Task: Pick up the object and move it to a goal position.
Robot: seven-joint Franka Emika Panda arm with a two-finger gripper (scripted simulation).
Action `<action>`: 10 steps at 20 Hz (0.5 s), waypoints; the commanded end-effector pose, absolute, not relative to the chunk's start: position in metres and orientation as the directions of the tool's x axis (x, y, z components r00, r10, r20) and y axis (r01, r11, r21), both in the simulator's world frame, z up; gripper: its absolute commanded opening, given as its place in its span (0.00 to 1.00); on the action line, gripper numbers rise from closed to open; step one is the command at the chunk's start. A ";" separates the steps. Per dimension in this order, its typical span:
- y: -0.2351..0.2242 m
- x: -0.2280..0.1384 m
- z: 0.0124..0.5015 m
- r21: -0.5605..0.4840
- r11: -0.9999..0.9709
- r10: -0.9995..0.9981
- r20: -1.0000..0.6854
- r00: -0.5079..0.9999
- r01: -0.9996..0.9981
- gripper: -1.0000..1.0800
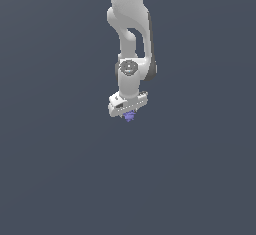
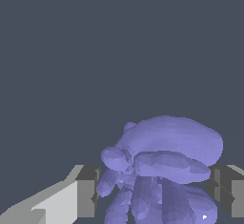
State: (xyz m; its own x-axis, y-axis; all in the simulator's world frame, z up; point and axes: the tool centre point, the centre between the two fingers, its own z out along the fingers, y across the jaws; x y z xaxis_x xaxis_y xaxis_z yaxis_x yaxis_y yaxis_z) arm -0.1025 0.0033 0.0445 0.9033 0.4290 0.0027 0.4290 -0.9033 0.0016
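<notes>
Tool [image 1: 129, 113] fingers flanking violet-blue object [image 1: 130, 116] (contact unclear), pointing down

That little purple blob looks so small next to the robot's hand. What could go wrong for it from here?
Two risks, judging by the pictures. The violet-blue object is lumpy, so the fingers on either side of it may touch only a few bumps; it could twist or slip out. In the exterior view only a bit of the object pokes out below the hand, so the hold seems shallow, and a quick move might shake it loose.
</notes>
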 end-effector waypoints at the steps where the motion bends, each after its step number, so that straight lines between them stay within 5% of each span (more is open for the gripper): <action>1: 0.008 -0.102 0.046 0.001 -0.903 0.430 0.002 0.903 0.430 0.00; 10: 0.062 -0.090 0.066 0.001 -0.903 0.430 0.002 0.903 0.430 0.00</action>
